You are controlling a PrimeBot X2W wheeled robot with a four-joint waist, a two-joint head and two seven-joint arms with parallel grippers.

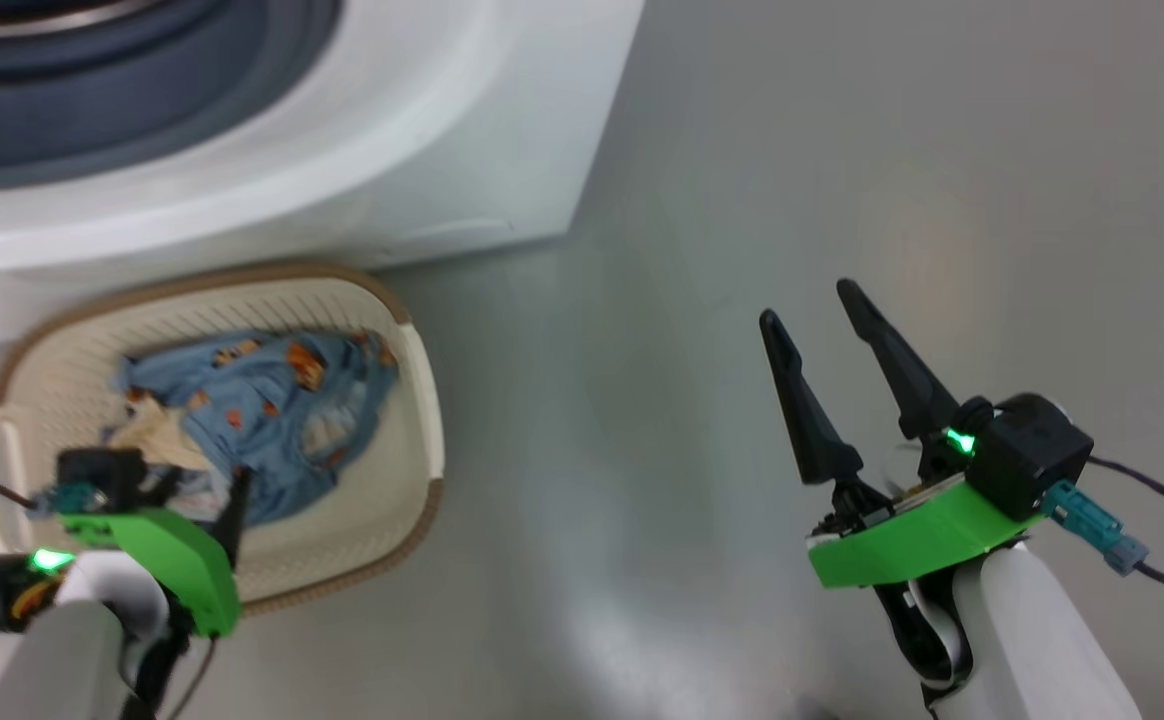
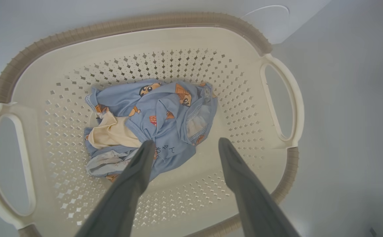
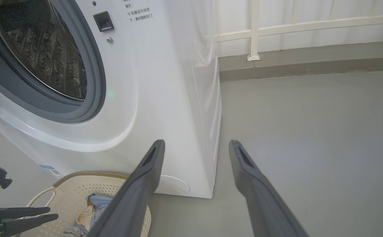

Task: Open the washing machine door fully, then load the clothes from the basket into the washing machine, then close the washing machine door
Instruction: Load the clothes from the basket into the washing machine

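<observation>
The cream basket [image 2: 178, 56] stands on the floor at the foot of the white washing machine [image 3: 165, 82]. The light blue clothes [image 2: 158, 112], printed with orange cartoon figures, lie crumpled on its bottom with a cream piece among them. My left gripper [image 2: 186, 143] hangs open well above the pile, fingers pointing down into the basket [image 1: 412, 390]; nothing is between them. My right gripper [image 1: 810, 305] stands open and empty over bare floor to the right. The machine's mouth is uncovered, showing the steel drum [image 3: 43, 49] and grey seal [image 3: 92, 82]. The washing machine door is out of view.
Grey floor [image 1: 742, 150] spreads to the right of the machine. A raised kerb [image 3: 310, 62] and a white railing [image 3: 254, 29] run along the far side. Low on the machine's front are a round cover [image 3: 175, 184] and a blue label [image 3: 51, 171].
</observation>
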